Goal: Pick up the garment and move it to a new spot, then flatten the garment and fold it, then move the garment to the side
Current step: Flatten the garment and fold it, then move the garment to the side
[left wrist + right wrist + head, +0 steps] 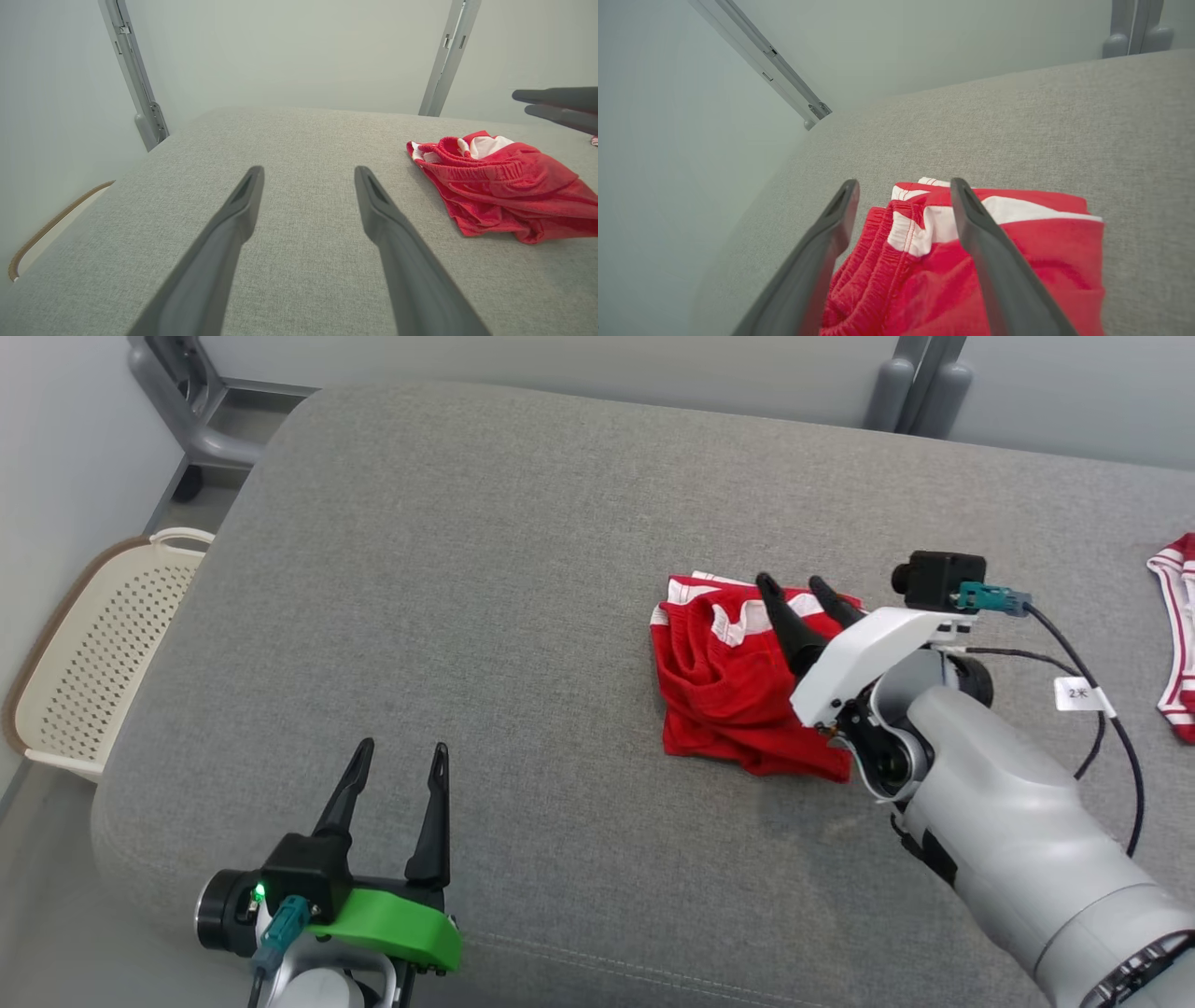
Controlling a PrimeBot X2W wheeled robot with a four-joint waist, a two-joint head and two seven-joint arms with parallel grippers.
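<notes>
The garment (724, 686) is a pair of red shorts with white panels, lying folded in a loose bundle on the grey padded surface (485, 569), right of centre. My right gripper (795, 584) hovers over it with fingers spread open and nothing between them. In the right wrist view the garment (1045, 247) lies just below my right gripper (903, 184). My left gripper (403, 748) stands open near the front left edge, well away from the cloth. From the left wrist, the left gripper (308, 170) points across bare fabric, with the garment (504, 186) off to the right.
A second red and white striped garment (1178, 635) lies at the far right edge. A cream perforated basket (103, 644) stands on the floor to the left of the surface. Grey frame posts (920, 383) rise behind the far edge. A black cable (1102, 709) trails from the right wrist.
</notes>
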